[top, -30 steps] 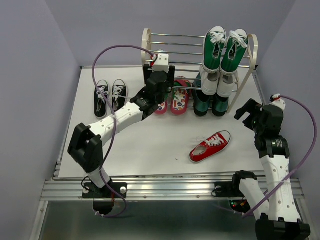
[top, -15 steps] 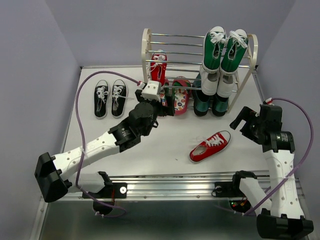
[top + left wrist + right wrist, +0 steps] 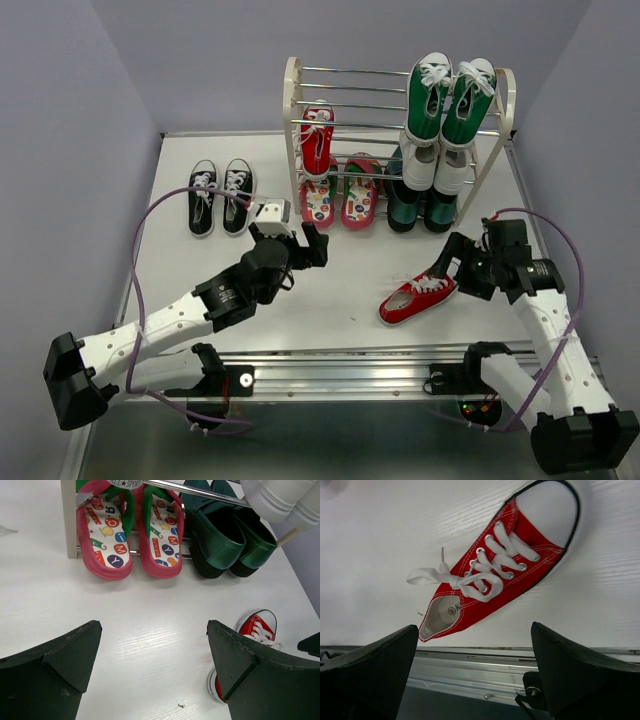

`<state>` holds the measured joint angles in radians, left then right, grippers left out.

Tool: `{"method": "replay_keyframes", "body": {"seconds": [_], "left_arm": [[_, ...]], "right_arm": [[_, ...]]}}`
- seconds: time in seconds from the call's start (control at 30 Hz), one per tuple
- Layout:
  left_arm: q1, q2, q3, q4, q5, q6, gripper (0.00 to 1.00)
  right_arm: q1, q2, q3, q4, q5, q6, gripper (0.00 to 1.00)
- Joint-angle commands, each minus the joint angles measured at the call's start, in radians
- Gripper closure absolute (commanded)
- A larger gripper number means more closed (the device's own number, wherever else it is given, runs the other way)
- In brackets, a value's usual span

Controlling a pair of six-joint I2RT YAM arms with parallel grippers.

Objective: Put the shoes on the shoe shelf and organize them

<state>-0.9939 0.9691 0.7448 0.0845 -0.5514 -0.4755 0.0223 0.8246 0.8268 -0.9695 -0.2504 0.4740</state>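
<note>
Red canvas shows twice from the top camera: the shelved red sneaker (image 3: 317,140) rests on the shoe shelf (image 3: 293,90) above the flip-flops (image 3: 341,200), and the loose red sneaker (image 3: 415,295) lies on the table (image 3: 340,275) at my right tool (image 3: 457,270). The black-white sneakers (image 3: 221,195) sit side by side left of the shelf. My left tool (image 3: 290,240) hovers mid-table.

Left wrist view: its fingers are spread wide with nothing between them, and the flip-flops lie ahead beside the dark green boots (image 3: 225,540).

Right wrist view: the fingers are wide, with the loose red sneaker below and between them. I cannot tell if they touch it.
</note>
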Motion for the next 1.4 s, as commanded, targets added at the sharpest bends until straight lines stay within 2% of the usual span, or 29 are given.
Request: {"method": "replay_keyframes", "body": {"seconds": [0.0,0.03,0.07,0.17,0.23,0.27,0.3,0.4,0.43,0.53,0.73,0.9,1.07,1.23,1.37], "left_arm": [[-0.006,-0.075,-0.056,-0.032,0.002,-0.109,0.01],[-0.006,-0.076,-0.058,-0.046,-0.002,-0.113,0.01],[-0.006,-0.076,-0.058,-0.061,-0.013,-0.124,0.01],[-0.006,-0.079,-0.065,-0.118,-0.051,-0.159,0.01],[-0.006,-0.092,-0.09,-0.127,-0.061,-0.172,0.01],[-0.006,-0.092,-0.09,-0.127,-0.064,-0.176,0.01],[-0.006,-0.101,-0.103,-0.127,-0.067,-0.179,0.01],[-0.006,-0.115,-0.131,-0.124,-0.068,-0.178,0.01],[-0.006,-0.116,-0.136,-0.124,-0.071,-0.175,0.01],[-0.006,-0.127,-0.147,-0.127,-0.076,-0.161,0.01],[-0.008,-0.17,-0.179,-0.126,-0.081,-0.153,0.01],[-0.006,-0.207,-0.216,-0.092,-0.073,-0.143,0.01],[-0.005,-0.219,-0.228,-0.055,-0.076,-0.149,0.01],[-0.005,-0.213,-0.231,-0.045,-0.065,-0.146,0.01],[-0.005,-0.201,-0.248,-0.006,-0.05,-0.14,0.01]], "right_arm": [[0.248,0.092,0.02,0.173,0.049,0.108,0.0],[0.413,0.132,0.044,0.173,0.176,0.135,0.0],[0.491,0.216,0.073,0.151,0.256,0.162,0.0],[0.645,0.332,0.211,0.039,0.463,0.313,0.0],[0.747,0.411,0.286,-0.143,0.656,0.438,0.0],[0.748,0.433,0.287,-0.144,0.657,0.474,0.0],[0.793,0.453,0.311,-0.205,0.692,0.545,0.0],[0.879,0.519,0.331,-0.25,0.733,0.655,0.0],[0.933,0.556,0.334,-0.255,0.744,0.734,0.0],[0.998,0.634,0.331,-0.239,0.775,0.836,0.0],[1.021,0.722,0.307,-0.256,0.769,0.983,0.0],[1.032,0.624,0.204,-0.143,0.752,1.005,0.0],[1.032,0.608,0.152,-0.074,0.755,0.991,0.01],[1.032,0.604,0.106,-0.014,0.769,0.996,0.19],[1.032,0.582,0.086,0.005,0.809,1.014,0.24]]}}
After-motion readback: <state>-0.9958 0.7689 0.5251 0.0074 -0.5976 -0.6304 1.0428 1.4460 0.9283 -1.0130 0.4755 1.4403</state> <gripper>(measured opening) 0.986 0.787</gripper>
